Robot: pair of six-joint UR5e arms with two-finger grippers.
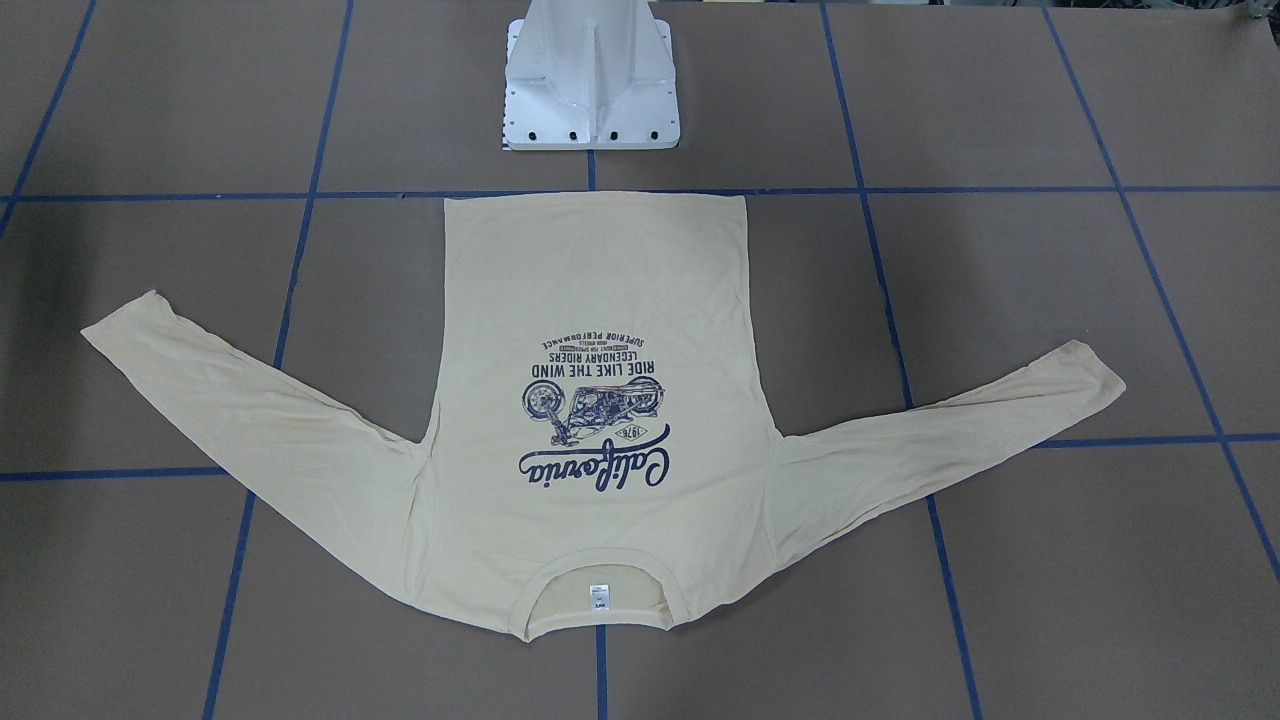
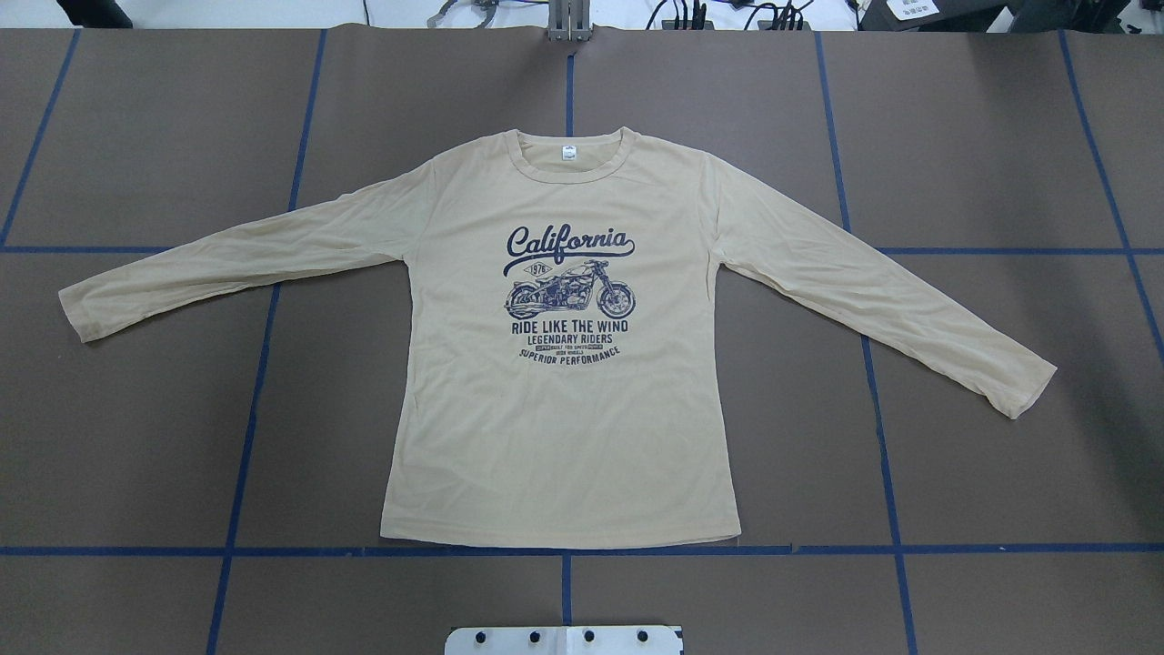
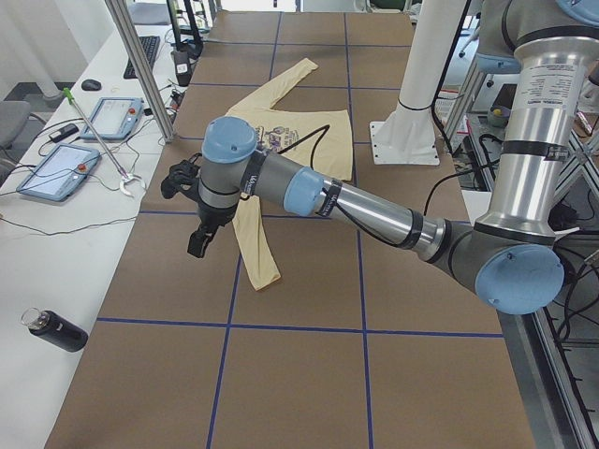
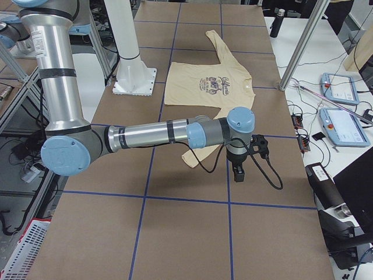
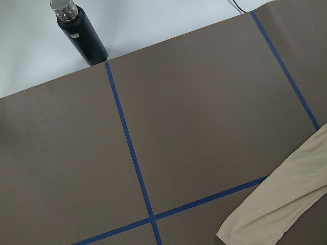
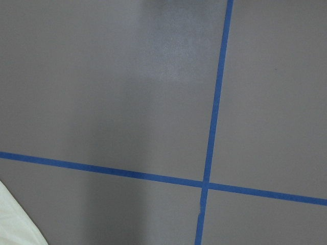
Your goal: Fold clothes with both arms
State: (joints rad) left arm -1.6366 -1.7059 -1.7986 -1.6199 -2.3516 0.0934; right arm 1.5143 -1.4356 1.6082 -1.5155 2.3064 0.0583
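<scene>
the brown table (image 2: 136, 437) with its blue tape grid carries the cream long-sleeved t-shirt (image 2: 564, 437), flat and print up at its centre; in the overhead view the collar is at 12 o'clock, the hem at 6 and the sleeves spread toward 9 and 4. the left arm (image 3: 356, 206) and right arm (image 4: 151, 135) each reach out over the table near a sleeve end, and i cannot tell whether the left gripper (image 3: 198, 245) or right gripper (image 4: 239, 173) has its fingers apart or together. in the left wrist view a black bottle (image 5: 80, 34) lies at 11 o'clock.

You see a brown tabletop (image 2: 136, 437) gridded with blue tape lines (image 2: 264, 364), a white pedestal (image 1: 590, 100) standing on it, and a black bottle (image 3: 56, 329) and a blue-edged tablet (image 3: 58, 170) on the white side bench (image 3: 37, 271).
</scene>
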